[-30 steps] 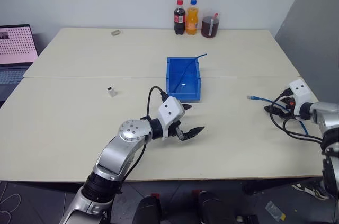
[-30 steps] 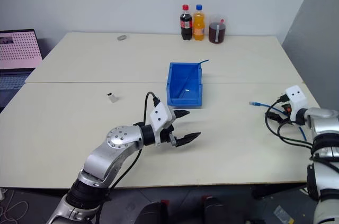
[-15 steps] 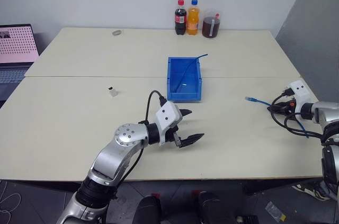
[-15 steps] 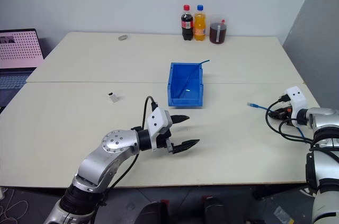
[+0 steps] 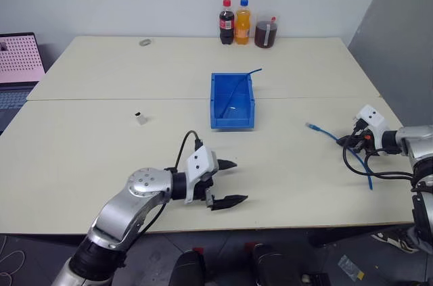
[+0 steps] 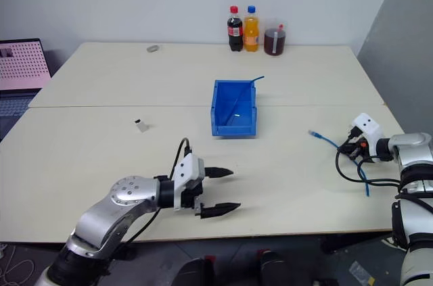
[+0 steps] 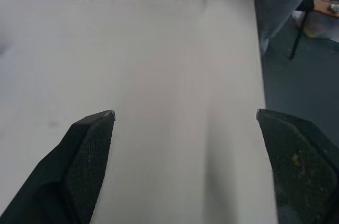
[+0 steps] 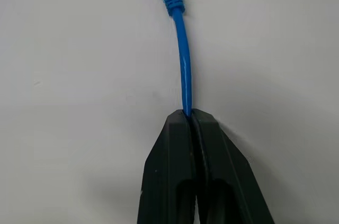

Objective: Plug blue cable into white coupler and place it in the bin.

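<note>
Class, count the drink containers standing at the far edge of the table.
3, side by side: a cola bottle, an orange soda bottle beside it, then a cup of dark drink. None seem hidden.

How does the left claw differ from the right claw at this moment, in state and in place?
The left claw is wide open and holds nothing; the right claw is shut on the blue cable, a short way behind its plug. The left claw hangs over the bare near part of the table; the right claw is by the table's right edge. Both have two black fingers.
</note>
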Controlling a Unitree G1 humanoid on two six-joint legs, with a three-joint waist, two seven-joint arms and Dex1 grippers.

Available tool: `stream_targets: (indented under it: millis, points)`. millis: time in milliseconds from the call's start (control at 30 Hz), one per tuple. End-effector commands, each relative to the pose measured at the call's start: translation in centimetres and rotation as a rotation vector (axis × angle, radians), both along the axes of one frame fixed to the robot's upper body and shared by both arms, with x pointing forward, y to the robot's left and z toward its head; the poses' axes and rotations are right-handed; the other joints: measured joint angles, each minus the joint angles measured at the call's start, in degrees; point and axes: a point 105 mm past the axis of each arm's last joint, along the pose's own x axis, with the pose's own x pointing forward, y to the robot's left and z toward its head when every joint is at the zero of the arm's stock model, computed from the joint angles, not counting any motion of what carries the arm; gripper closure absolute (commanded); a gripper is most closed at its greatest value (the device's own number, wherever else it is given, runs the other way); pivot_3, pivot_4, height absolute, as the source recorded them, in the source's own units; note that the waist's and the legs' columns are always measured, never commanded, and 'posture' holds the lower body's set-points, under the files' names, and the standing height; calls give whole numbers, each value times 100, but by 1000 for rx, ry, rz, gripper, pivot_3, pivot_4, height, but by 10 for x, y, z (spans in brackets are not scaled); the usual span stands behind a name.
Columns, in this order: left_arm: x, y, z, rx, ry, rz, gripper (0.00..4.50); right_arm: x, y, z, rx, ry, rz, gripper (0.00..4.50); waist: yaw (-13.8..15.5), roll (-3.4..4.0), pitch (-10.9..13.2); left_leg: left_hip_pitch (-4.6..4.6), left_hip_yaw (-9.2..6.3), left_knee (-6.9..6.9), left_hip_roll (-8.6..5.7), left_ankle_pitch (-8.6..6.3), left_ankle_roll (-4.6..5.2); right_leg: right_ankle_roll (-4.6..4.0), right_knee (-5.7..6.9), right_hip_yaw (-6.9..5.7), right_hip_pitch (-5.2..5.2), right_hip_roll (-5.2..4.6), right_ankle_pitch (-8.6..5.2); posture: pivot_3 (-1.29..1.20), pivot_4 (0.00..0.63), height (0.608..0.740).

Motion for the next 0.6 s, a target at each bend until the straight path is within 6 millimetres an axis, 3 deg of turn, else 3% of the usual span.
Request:
stream_targets:
  millis: [33,100,200,400,500,600]
  points:
    - [-2,27,-2,32,-5,54,0,-10,32,25,-60,-79,235,4455,10,8,5,1,0,1,0,0,0,0,3,0,-1,0,-1,0,150,740]
    - [2,44,-9,63,4,111,0,-18,55,27,-76,-114,331,4455,12,10,5,0,0,1,-1,0,0,21,6,-2,-3,-4,-14,0,150,740]
    - [16,72,-14,106,-8,226,0,-22,106,22,-75,-200,486,4455,3,5,6,4,1,4,1,0,0,26,16,-8,-3,-11,-17,0,150,740]
    - [33,91,-10,126,-44,294,0,-18,202,12,-24,-280,679,4455,12,1,9,11,-2,11,2,0,0,26,41,-11,-6,-6,-17,0,150,740]
    - [33,95,-13,146,-49,289,0,-15,228,2,-40,-285,734,4455,21,1,10,8,1,10,1,0,-1,21,44,-11,-11,-6,-18,0,150,740]
    - [33,96,-14,146,-49,291,0,-12,236,-6,-55,-281,754,4455,55,-5,7,4,0,10,0,-1,-1,1,43,-22,-10,-14,-20,0,150,740]
